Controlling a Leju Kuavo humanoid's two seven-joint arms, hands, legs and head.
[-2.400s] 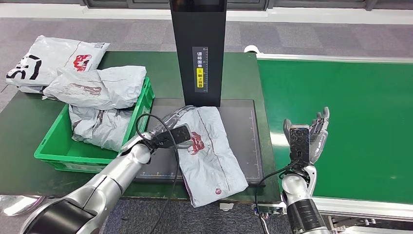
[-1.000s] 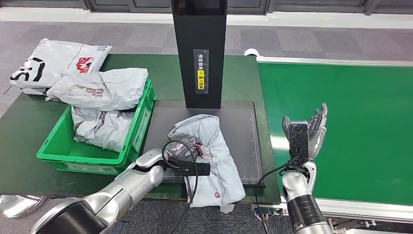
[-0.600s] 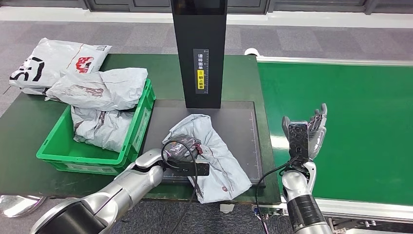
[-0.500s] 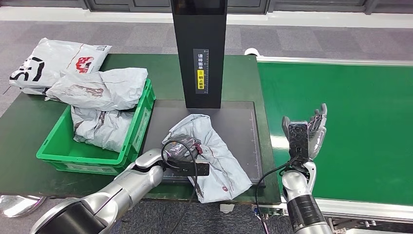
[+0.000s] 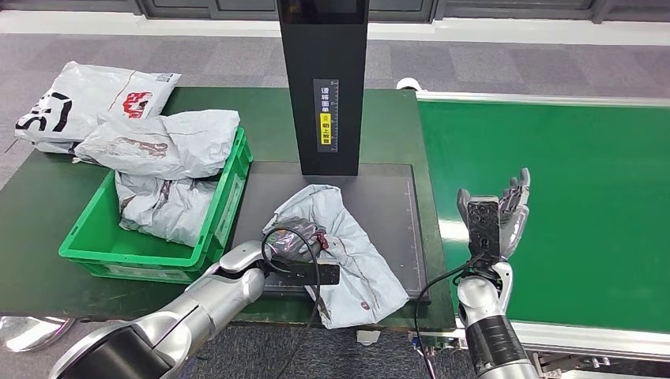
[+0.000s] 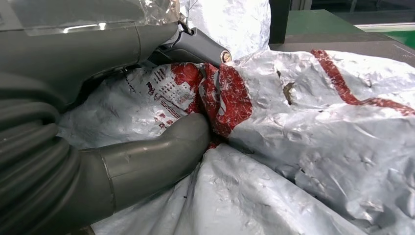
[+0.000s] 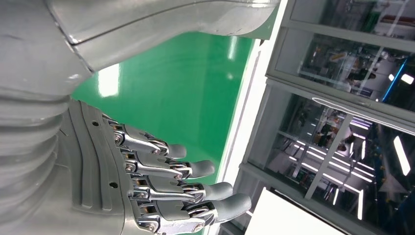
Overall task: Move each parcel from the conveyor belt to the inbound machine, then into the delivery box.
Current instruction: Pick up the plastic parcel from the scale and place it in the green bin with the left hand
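A crumpled grey parcel (image 5: 348, 253) with red print lies on the black plate of the inbound machine (image 5: 395, 205), one end hanging over the table's front edge. My left hand (image 5: 294, 245) grips a bunched fold of this parcel (image 6: 303, 142); the thumb (image 6: 161, 152) presses into the red print. My right hand (image 5: 494, 217) is raised upright over the near edge of the green conveyor belt (image 5: 569, 189), fingers (image 7: 186, 191) spread and holding nothing. The green delivery box (image 5: 91, 245) on the left holds two grey parcels (image 5: 162, 142).
The machine's black scanner column (image 5: 324, 87) stands behind the plate. A white parcel (image 5: 87, 95) lies on the table behind the box. The conveyor's white rail (image 5: 553, 96) runs along the far side.
Since 2.4 s ago my left hand has closed on the flat parcel, bunched it and drawn it toward me. Then the parcel's lower end shifted slightly right. The right hand stayed still.
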